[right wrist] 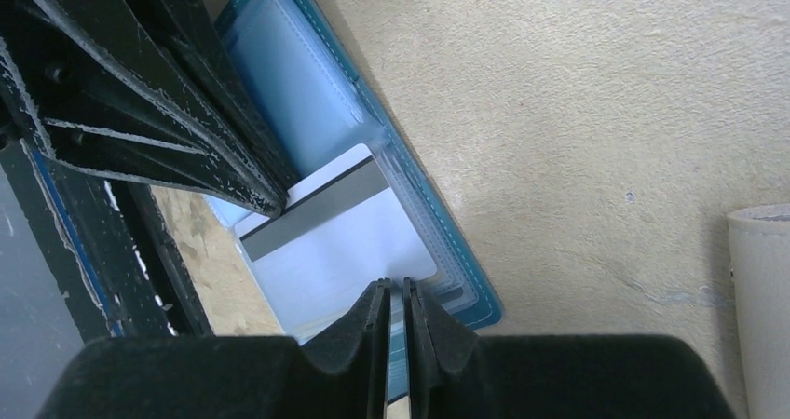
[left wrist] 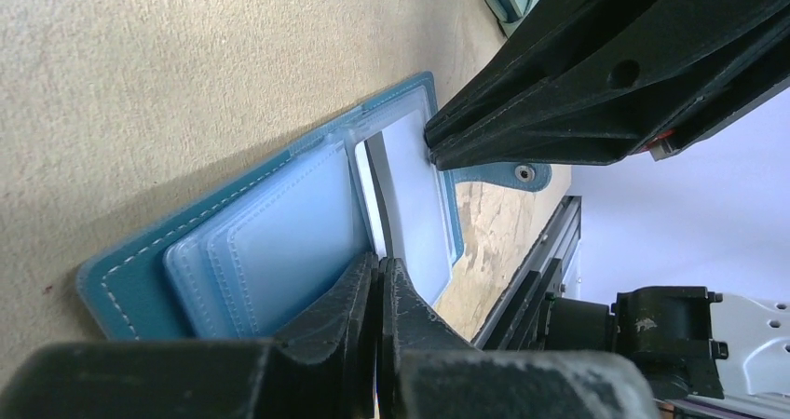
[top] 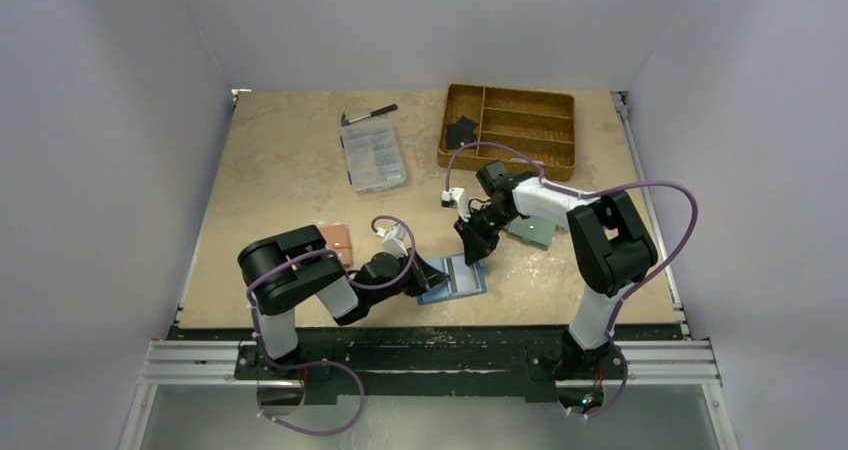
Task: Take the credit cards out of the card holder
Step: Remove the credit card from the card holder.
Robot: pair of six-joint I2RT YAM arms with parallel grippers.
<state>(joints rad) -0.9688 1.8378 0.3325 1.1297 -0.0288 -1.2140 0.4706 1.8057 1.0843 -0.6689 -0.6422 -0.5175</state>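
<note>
card holder (left wrist: 130, 279): blue leather-like, white stitching, clear plastic sleeves
card (right wrist: 345, 251): smooth glossy plastic
table (left wrist: 140, 84): matt, grainy board
left gripper (right wrist: 275, 205): scuffed matt black plastic

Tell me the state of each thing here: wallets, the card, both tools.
card holder: open, lying flat.
credit card: at the holder, not yet free.
left tool: shut on the credit card.
right tool: shut on the card holder's edge.
teal wallet: closed.
brown wallet: closed.

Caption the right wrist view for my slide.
Right claw grips the open blue card holder; left claw pinches its striped white card.
</note>
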